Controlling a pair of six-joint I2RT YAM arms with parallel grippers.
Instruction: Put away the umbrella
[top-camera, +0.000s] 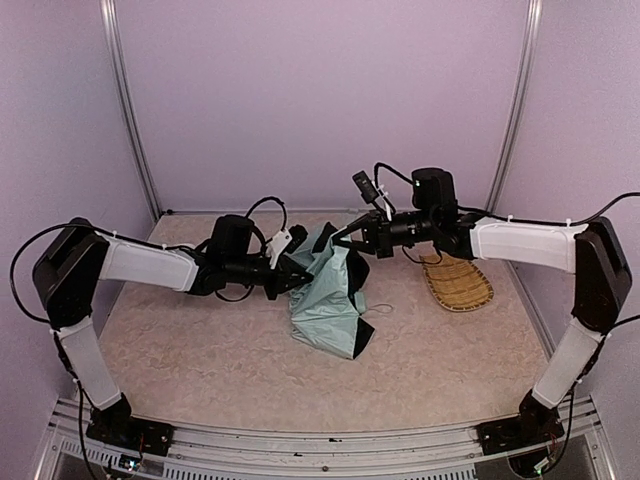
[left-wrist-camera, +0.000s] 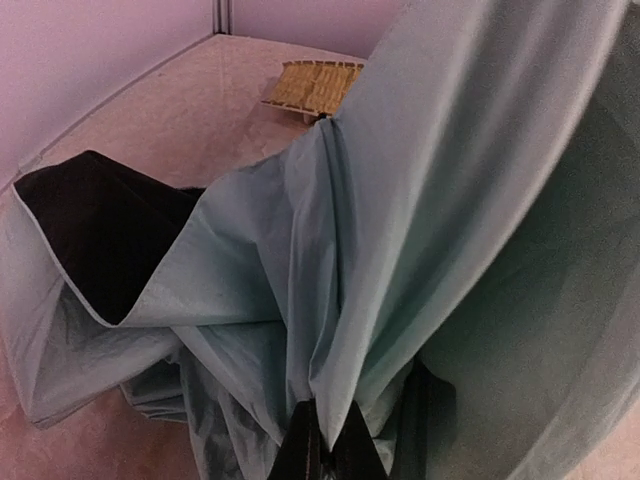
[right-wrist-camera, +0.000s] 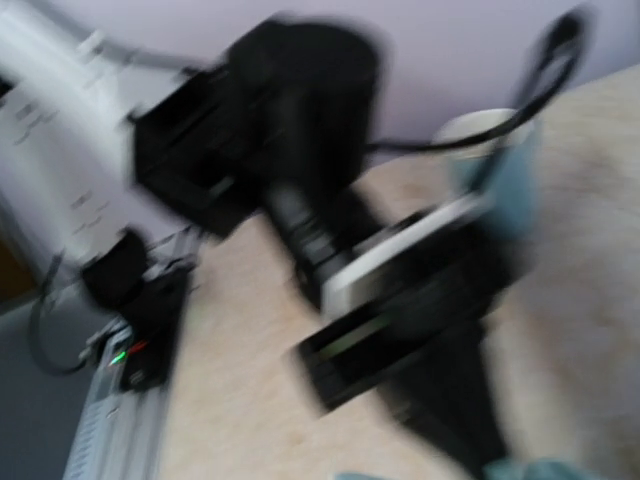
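Observation:
The umbrella lies collapsed in the middle of the table, a heap of pale mint-green fabric with black underside showing. My left gripper is shut on a fold of this fabric from the left. In the left wrist view its jaws pinch the bunched cloth, which fills most of that view. My right gripper is at the raised top of the fabric from the right. The right wrist view is blurred and its fingers do not show. The umbrella's shaft is hidden, but its handle shows with its cord loop at the right of the fabric.
A woven straw tray lies on the table under my right forearm and also shows in the left wrist view. A light blue cup stands behind my left wrist in the right wrist view. Purple walls enclose the table.

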